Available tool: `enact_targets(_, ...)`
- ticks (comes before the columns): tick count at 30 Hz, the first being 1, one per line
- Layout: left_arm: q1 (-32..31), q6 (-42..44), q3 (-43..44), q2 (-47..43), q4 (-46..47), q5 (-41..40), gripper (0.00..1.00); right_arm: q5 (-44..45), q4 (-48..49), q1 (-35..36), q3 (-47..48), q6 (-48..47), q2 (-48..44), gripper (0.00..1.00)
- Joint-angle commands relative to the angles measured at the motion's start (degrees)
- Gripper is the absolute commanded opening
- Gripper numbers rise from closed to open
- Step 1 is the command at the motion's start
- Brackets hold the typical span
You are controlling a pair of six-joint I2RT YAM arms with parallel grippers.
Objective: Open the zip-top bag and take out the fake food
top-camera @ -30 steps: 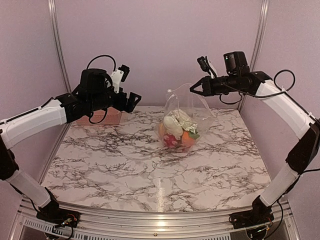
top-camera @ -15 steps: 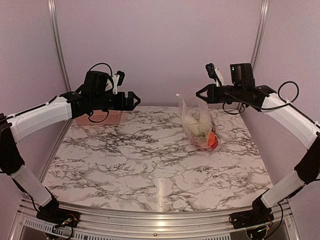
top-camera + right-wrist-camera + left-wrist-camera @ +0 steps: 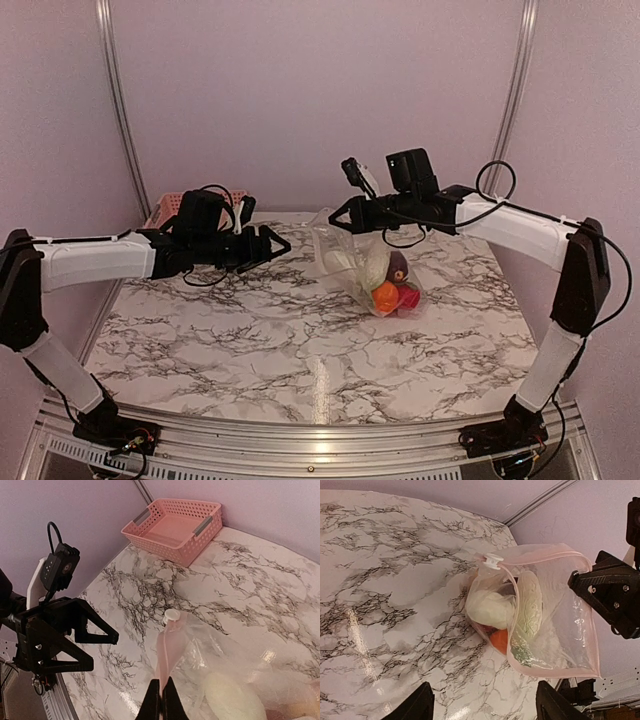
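The clear zip-top bag (image 3: 345,258) hangs tilted over the table's right-middle, its pink zip strip with a white slider (image 3: 492,560) at the top. My right gripper (image 3: 337,217) is shut on the zip strip (image 3: 162,677) and holds the bag up. The fake food (image 3: 392,288) sits in the bag's low end: white, pale green, orange, red and dark purple pieces. It also shows in the left wrist view (image 3: 512,611). My left gripper (image 3: 281,243) is open and empty, pointing at the bag from its left, a short gap away.
A pink slotted basket (image 3: 172,530) stands at the table's back left corner, behind my left arm (image 3: 120,255). The marble table (image 3: 250,340) stretches in front of the bag. Purple walls close in the back and sides.
My right gripper has carried the bag leftward and lower, towards the table's middle. My left gripper has dropped and reached right, towards the bag.
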Motion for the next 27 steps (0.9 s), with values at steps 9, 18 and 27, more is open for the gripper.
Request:
enact_targets(9,-3.6,-11.8,5.9,11.2,13.7,6.2,0.53,-3.6,9.1,-0.1,-0.7,4.6,0.5,0.00)
enact_targets(18,-3.7,-12.4,8.3,14.3,14.0,7.4,0.19,-3.2,8.4,-0.1,-1.6,3.9,0.0,0.00)
enact_targets(27,-2.4,-12.7,4.2,10.0,14.0,7.1,0.00,-2.5,7.8,-0.3,-3.0,3.5,-0.4,0.00)
